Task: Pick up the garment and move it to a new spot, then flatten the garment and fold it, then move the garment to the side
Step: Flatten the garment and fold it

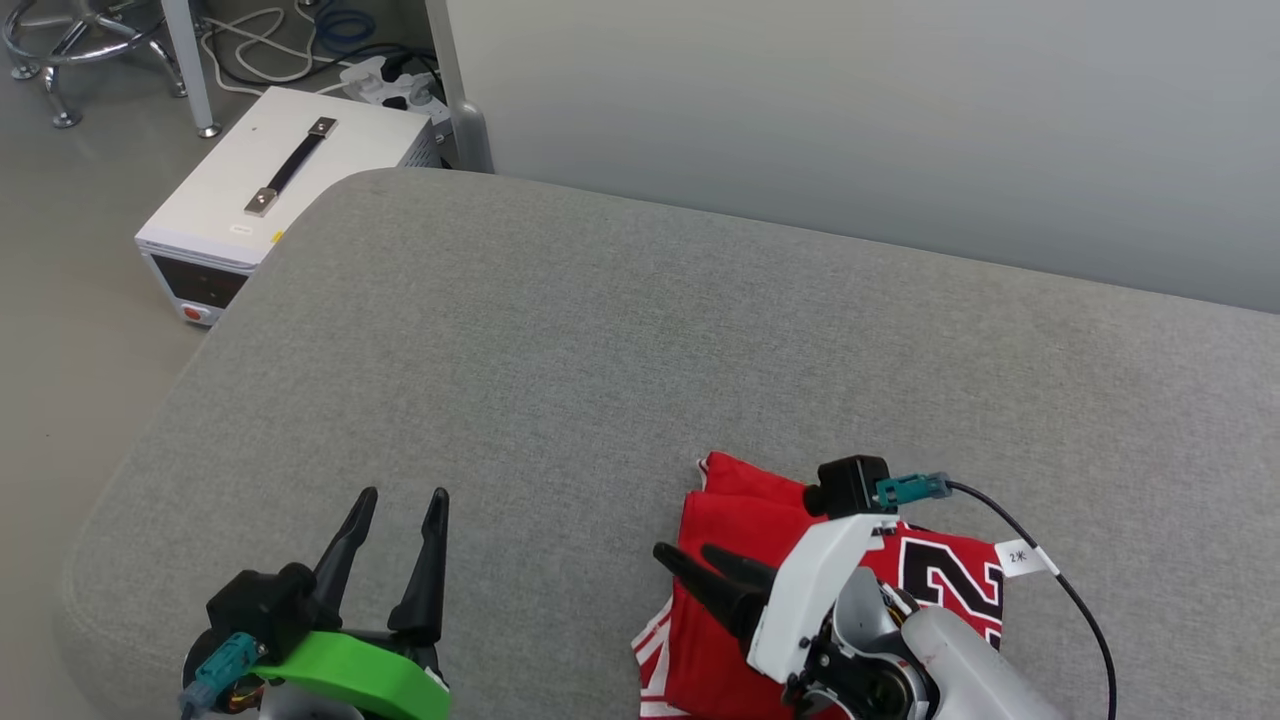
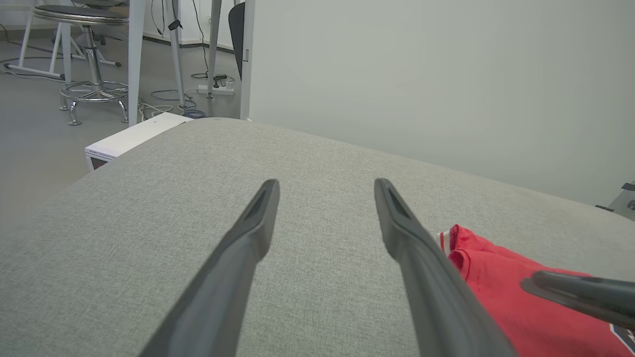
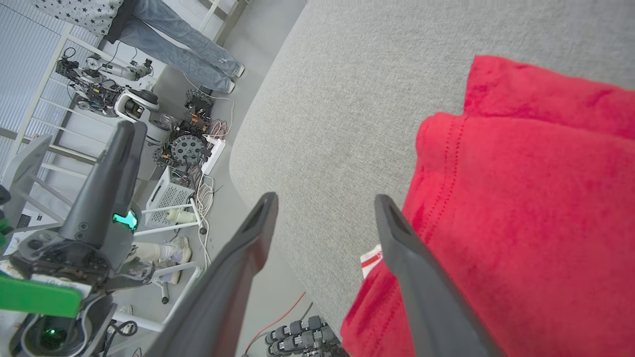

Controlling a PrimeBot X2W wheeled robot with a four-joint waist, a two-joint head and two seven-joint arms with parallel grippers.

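Note:
The garment (image 1: 735, 530) lies folded on the grey padded table (image 1: 600, 350) at the near right, red with a black white-edged number (image 1: 945, 575) on top. My right gripper (image 1: 685, 553) hangs over its left part, fingers pointing left. In the right wrist view the right gripper (image 3: 325, 198) stands open with bare grey cloth between the fingers and the garment (image 3: 521, 208) beside the right finger. My left gripper (image 1: 400, 500) is open at the near left, well apart from the garment. In the left wrist view the left gripper (image 2: 326, 183) holds nothing, and the garment (image 2: 496, 292) lies to its right.
A white box with a black handle (image 1: 270, 190) stands on the floor past the table's far-left corner, near a stool (image 1: 80, 40) and cables. A pale wall panel (image 1: 850, 120) runs behind the table. A person's legs (image 3: 183, 44) and robot gear are on the floor.

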